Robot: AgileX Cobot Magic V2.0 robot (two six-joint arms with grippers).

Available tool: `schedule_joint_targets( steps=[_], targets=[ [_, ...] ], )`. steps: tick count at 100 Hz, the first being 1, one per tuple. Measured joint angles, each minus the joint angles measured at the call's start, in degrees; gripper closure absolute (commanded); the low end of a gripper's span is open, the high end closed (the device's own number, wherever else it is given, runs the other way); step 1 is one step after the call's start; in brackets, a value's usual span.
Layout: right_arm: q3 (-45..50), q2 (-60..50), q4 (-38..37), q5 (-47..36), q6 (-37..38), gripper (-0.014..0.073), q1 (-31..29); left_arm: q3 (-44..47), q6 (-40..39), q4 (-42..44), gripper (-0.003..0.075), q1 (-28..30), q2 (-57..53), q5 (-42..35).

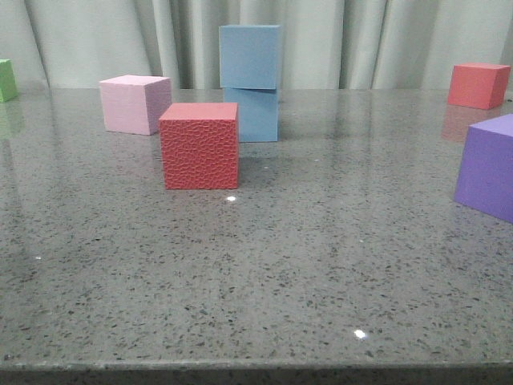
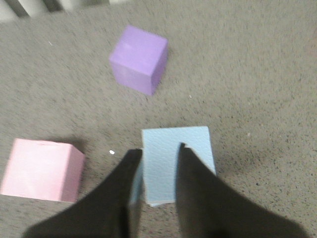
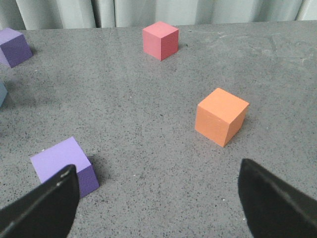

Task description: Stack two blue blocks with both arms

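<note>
Two light blue blocks stand stacked at the back middle of the table. The upper block (image 1: 250, 56) rests on the lower block (image 1: 258, 115), shifted slightly to the left. No gripper shows in the front view. In the left wrist view my left gripper (image 2: 159, 148) hovers over the top face of the upper blue block (image 2: 198, 144). Its dark fingers are a little apart and hold nothing. The view is blurred. My right gripper (image 3: 157, 168) is wide open and empty over bare table, away from the stack.
A textured red cube (image 1: 199, 146) stands just in front and left of the stack, with a pink cube (image 1: 135, 103) to its left. A purple cube (image 1: 489, 166) is at the right, a red cube (image 1: 478, 85) at the back right, a green cube (image 1: 6, 80) at the far left. An orange cube (image 3: 221, 116) lies ahead of my right gripper.
</note>
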Motion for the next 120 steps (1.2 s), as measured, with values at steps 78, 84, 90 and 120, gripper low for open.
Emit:
schedule_joint_targets(
  steps=[78,84,90,120],
  targets=[
    [2.6,-2.8,-0.2,-4.5,0.0,0.0658,0.0,31.1,1.6,7.1,0.0739,0.0,-30.0,-3.7],
    [3.4,-3.7,-0.2,-5.4,0.0,0.0658,0.0,36.6,1.0,7.2,0.0739,0.0,-33.9,-5.5],
    [4.6,-4.6,-0.2,-6.2,0.0,0.0658,0.0,41.6,0.0,7.3,0.0739,0.0,-38.3,-7.7],
    [11.5,-9.5,1.1,-12.1,0.0,0.0658,0.0,64.7,-1.1,7.3,0.0739,0.0,-58.8,-15.8]
  ],
)
